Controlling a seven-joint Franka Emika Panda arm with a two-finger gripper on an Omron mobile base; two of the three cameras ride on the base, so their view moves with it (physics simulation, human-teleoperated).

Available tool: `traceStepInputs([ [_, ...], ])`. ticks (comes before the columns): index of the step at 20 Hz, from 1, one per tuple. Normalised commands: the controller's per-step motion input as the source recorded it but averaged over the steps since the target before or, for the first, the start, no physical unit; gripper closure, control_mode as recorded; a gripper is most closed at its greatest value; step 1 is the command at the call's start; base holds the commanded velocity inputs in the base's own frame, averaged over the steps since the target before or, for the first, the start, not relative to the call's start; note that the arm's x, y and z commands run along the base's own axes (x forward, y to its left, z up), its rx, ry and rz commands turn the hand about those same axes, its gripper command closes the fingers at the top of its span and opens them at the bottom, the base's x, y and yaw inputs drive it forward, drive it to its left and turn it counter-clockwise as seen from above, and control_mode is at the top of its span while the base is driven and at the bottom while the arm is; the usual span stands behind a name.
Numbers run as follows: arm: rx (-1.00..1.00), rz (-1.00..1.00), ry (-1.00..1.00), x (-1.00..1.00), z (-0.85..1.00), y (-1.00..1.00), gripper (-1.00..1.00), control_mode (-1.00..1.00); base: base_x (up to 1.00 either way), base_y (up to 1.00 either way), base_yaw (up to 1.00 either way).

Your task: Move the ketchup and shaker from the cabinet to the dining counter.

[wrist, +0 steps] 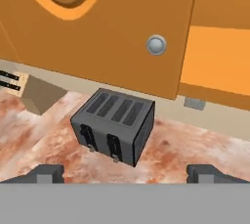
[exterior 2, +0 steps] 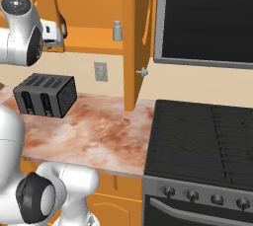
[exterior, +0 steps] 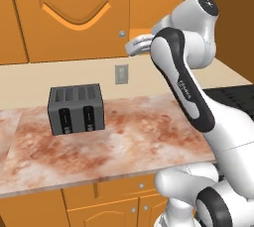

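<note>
Gripper: the gripper [wrist: 125, 171] is standing with its jaws spread wide and nothing between them; its two dark fingertips [wrist: 46, 173] are sitting far apart at the bottom of the hand view. In the left base view the hand is reaching up toward the cabinet, just beside the door's lower edge.

Cabinet: the orange wall cabinet [exterior 2: 129, 32] is hanging above the worktop. One door is standing open in the right base view, seen nearly edge-on, with its round silver knob [exterior 2: 143, 72] sticking out toward the stove. The other door [wrist: 97, 27] is closed, showing its arched panel and a silver knob [wrist: 156, 45].

Shaker: the light-grey shaker [exterior 2: 117, 30] is standing upright on the orange shelf inside the cabinet, near the open door and well apart from the gripper.

Ketchup: a small dark shape is sitting at the shelf's left end just beside the robot's hand in the right base view; I cannot tell whether that is the bottle.

Toaster: a dark grey four-slot toaster [exterior: 76, 108] is sitting on the marble worktop [exterior: 129, 146] below the closed door, with its levers facing the robot.

Wall outlet: a grey outlet [exterior: 121, 74] is sitting on the beige wall between worktop and cabinet.

Stove: a black stove [exterior 2: 197, 141] is standing right of the worktop, touching its edge.
</note>
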Motion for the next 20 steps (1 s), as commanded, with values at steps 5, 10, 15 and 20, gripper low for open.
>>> traceStepInputs([
  [5,-0.28,-0.09,0.0,0.38,0.1,0.13,-1.0,-1.0,0.0,0.0,0.0],
  [10,-0.24,-0.2,-0.02,0.38,0.11,0.16,-1.0,-1.0,0.0,0.0,0.0],
  [15,-0.03,-0.17,-0.06,0.24,0.12,0.02,-1.0,-1.0,0.0,0.0,0.0],
  [20,0.0,-0.16,-0.1,0.22,0.01,0.06,-1.0,-1.0,0.0,0.0,0.0],
])
